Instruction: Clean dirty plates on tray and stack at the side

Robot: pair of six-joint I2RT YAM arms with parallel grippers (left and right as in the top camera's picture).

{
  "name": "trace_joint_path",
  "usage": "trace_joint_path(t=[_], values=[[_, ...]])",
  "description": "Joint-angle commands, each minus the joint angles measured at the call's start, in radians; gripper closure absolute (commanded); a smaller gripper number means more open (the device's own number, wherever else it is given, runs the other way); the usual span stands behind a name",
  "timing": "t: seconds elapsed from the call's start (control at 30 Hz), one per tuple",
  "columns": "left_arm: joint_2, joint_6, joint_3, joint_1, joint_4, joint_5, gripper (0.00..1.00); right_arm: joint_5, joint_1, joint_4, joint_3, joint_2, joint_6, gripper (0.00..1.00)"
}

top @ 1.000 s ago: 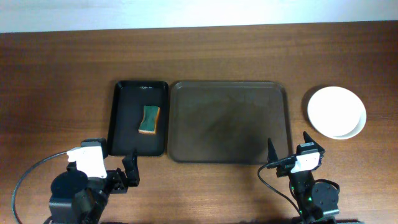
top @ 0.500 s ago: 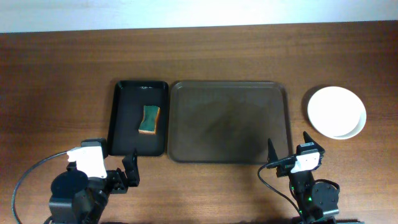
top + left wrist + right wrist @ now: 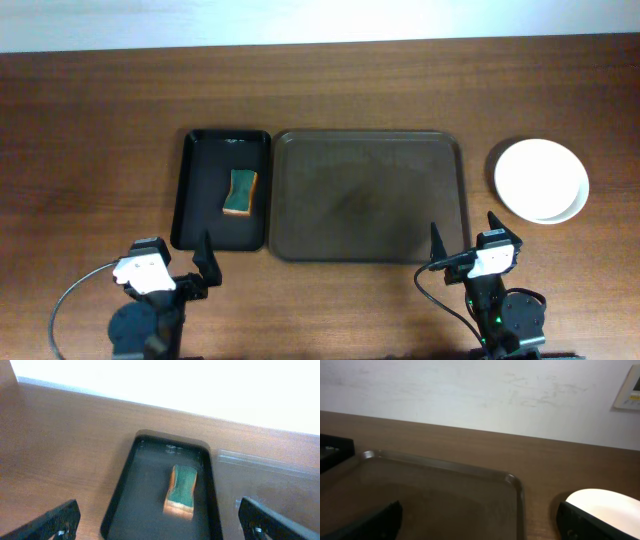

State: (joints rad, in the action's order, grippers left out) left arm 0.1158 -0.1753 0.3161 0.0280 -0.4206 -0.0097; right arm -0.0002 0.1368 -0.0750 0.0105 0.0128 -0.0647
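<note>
Left end effector (image 3: pixel 180 255) has shifted slightly, near black tray (image 3: pixel 195 200) with sponge (image 3: pixel 240 192).

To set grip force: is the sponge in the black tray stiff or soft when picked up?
Probably soft and light: the sponge looks like foam under a green face. Lying flat in the black tray, it should not roll.

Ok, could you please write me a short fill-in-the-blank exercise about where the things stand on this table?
1. In the narrow black tray lies a green and orange ____.
2. The stack of white plates sits on the tabletop to the ____ of the brown tray.
3. The brown tray holds ____ plates.
4. The left tool and the right tool are both ____.
Missing words: sponge; right; no; open.
</note>
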Motion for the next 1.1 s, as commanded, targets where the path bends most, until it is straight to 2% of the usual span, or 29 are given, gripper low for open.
trace_joint_path(t=[0.0, 0.17, 0.33, 0.43, 1.07], values=[[-0.103, 0.013, -0.15, 0.006, 0.193, 0.021, 0.0, 0.005, 0.005, -0.006, -0.005, -0.008, -0.006, 0.01], [-0.111, 0.017, -0.308, 0.006, 0.542, 0.009, 0.0, 0.005, 0.005, -0.006, -0.005, -0.008, -0.006, 0.01], [-0.111, 0.08, -0.307, 0.006, 0.51, -0.014, 0.01, 0.006, 0.005, -0.006, -0.005, -0.008, -0.007, 0.01], [-0.111, 0.079, -0.307, 0.005, 0.341, 0.024, 0.01, 0.006, 0.005, -0.006, -0.005, -0.008, -0.007, 0.01], [-0.11, 0.079, -0.307, 0.005, 0.34, 0.043, 0.0, 0.005, 0.005, -0.006, -0.005, -0.008, -0.006, 0.01]])
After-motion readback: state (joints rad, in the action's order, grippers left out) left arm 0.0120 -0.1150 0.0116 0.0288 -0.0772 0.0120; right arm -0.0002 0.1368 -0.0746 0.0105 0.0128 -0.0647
